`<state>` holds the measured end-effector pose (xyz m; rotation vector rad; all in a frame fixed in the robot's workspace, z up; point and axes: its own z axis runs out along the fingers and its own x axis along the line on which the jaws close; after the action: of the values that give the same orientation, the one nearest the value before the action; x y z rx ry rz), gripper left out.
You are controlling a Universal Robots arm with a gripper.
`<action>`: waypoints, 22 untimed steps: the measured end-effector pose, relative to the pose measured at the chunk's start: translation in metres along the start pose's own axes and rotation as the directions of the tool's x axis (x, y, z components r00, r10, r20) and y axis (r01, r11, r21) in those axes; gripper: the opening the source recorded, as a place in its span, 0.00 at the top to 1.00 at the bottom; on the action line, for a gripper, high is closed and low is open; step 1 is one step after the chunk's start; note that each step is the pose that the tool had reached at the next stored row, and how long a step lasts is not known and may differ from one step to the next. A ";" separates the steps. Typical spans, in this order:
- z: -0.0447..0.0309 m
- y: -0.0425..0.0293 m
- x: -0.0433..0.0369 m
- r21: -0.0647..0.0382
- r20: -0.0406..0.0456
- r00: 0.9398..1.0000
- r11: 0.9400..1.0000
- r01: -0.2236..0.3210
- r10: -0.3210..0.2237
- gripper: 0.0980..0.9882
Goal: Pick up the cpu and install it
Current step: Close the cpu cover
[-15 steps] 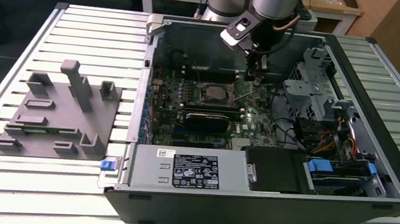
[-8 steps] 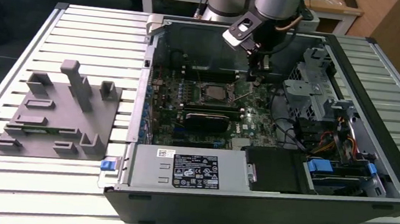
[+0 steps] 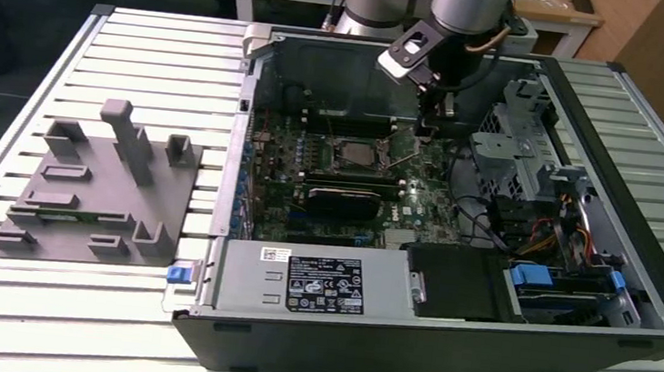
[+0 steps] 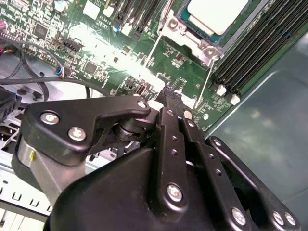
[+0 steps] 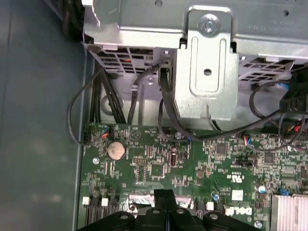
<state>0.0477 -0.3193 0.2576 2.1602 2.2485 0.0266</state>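
Note:
The cpu (image 4: 216,13), a pale silvery square, lies inside the metal-framed socket (image 4: 192,41) on the green motherboard (image 3: 310,161) of the open computer case. My gripper (image 3: 428,127) hangs over the board just beyond the socket toward the exterior view's right, a little above the board. In both wrist views its black fingers press together with nothing between them, and the gripper (image 5: 165,196) points down at the board beside a silver connector. In the second wrist view the gripper (image 4: 169,95) is a short way from the socket's corner.
A grey fixture (image 3: 100,191) stands on the slatted table at the exterior view's left. Inside the case are a labelled power supply (image 3: 316,280), a metal drive cage (image 5: 207,62) with black cables (image 5: 168,106), memory slots (image 4: 250,53) and a coin battery (image 5: 115,150).

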 end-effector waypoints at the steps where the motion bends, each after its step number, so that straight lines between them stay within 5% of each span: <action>1: 0.0002 0.0016 0.0001 0.001 0.000 1.000 1.000 0.000 0.000 0.99; 10: 0.0020 0.0131 0.0040 0.004 0.004 1.000 1.000 0.000 0.000 0.99; 22: 0.0134 0.0177 0.0063 0.009 0.007 1.000 1.000 0.000 0.000 0.99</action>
<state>0.0656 -0.3124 0.2447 2.1609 2.2494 0.0095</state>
